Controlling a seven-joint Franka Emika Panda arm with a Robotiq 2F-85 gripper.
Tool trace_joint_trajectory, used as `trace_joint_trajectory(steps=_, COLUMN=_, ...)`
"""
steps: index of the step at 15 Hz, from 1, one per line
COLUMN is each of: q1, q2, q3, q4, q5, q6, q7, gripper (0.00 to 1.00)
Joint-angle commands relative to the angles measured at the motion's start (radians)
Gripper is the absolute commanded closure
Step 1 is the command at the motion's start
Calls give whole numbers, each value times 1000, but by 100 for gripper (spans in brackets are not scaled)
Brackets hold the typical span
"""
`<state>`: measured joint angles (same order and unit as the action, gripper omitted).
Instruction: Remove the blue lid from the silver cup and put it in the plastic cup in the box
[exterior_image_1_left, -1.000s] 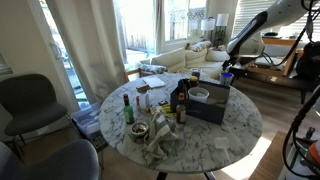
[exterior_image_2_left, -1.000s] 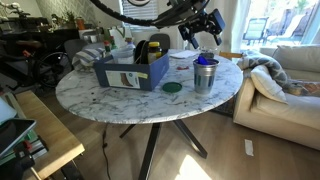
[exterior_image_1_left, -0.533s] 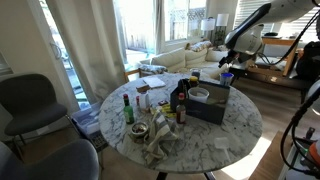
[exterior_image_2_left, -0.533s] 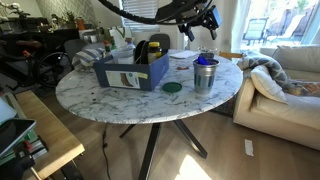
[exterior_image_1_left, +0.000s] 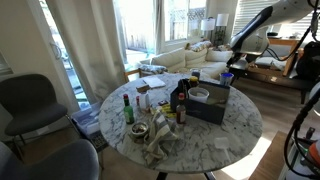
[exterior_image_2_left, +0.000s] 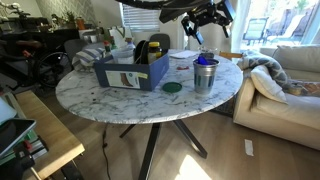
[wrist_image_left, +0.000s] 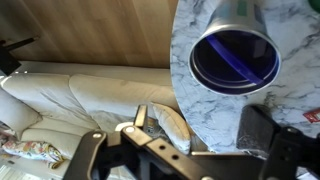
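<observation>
- The gripper (exterior_image_2_left: 207, 16) is now higher than a moment ago, at the top edge of the frame, with its jaws spread wide and nothing between them.
- The blue lid (wrist_image_left: 235, 60) still sits in the silver cup (exterior_image_2_left: 205, 76), right of the box (exterior_image_2_left: 130, 72).
- The lid does not appear to have been grasped yet, and the plastic cup (exterior_image_1_left: 199, 95) waits in the box.

marble table (exterior_image_2_left: 100, 98), pale sofa (wrist_image_left: 80, 95), seemingly bottles (exterior_image_1_left: 181, 99)

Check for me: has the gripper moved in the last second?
Yes. In an exterior view the gripper has risen: it now sits higher above the silver cup than a second ago, jaws open.
</observation>
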<state>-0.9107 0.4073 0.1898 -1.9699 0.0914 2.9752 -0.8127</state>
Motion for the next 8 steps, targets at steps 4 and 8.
trace_joint_trajectory(steps=4, q1=-355, q2=0, q3=452, q4=10, q5=257, q6=-169, q7=-445, gripper=0)
trace_joint_trajectory(steps=8, q1=-517, q2=-5, q3=561, q4=43, q5=324, q6=-439, q7=-671, gripper=0)
